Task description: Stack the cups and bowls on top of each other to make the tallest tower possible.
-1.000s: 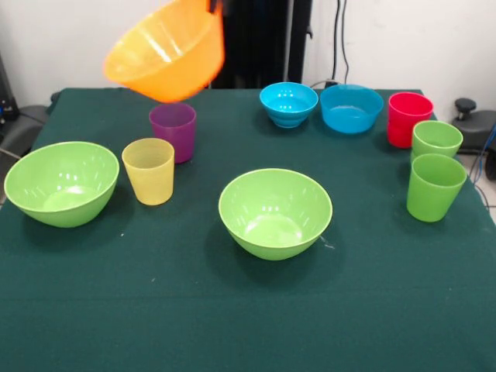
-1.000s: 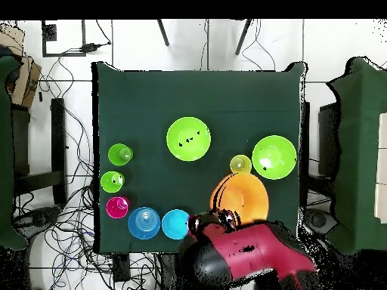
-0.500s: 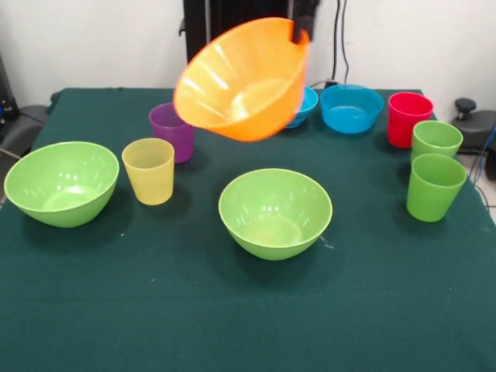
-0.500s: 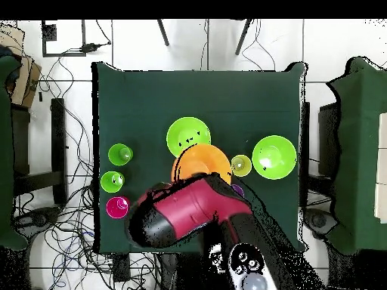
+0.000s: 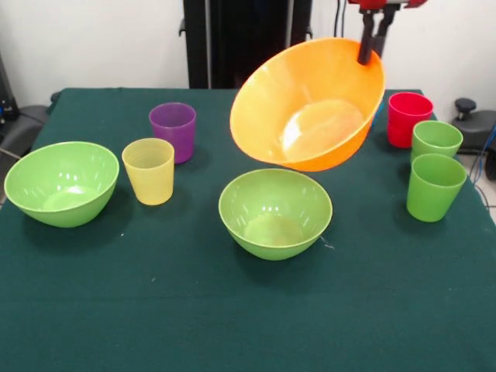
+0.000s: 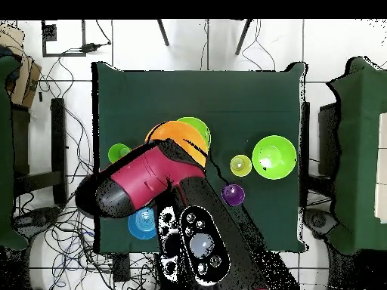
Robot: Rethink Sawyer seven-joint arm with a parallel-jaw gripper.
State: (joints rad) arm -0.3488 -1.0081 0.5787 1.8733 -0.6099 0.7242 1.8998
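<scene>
My gripper [image 5: 370, 48] is shut on the far rim of the large orange bowl [image 5: 310, 105], which hangs tilted in the air with its opening facing the front camera. It hovers just above and behind the middle lime green bowl [image 5: 275, 213]. Overhead, the orange bowl [image 6: 178, 134] overlaps that green bowl [image 6: 199, 130] and my arm covers the gripper. A second green bowl [image 5: 62, 182] sits at the left. The yellow cup [image 5: 149, 170], purple cup [image 5: 173, 130], red cup [image 5: 408, 118] and two green cups [image 5: 434, 186] stand singly. No tower shows; nothing is stacked.
One blue bowl [image 6: 142, 224] peeks out beside my red arm [image 6: 151, 181] overhead; the orange bowl hides the blue bowls in the front view. The green cloth table [image 5: 248, 325] has open room along its near side. Cables lie on the floor around it.
The gripper has carried the orange bowl rightward in the front view and lower, from above the purple cup to over the middle green bowl. Everything on the table has stayed put.
</scene>
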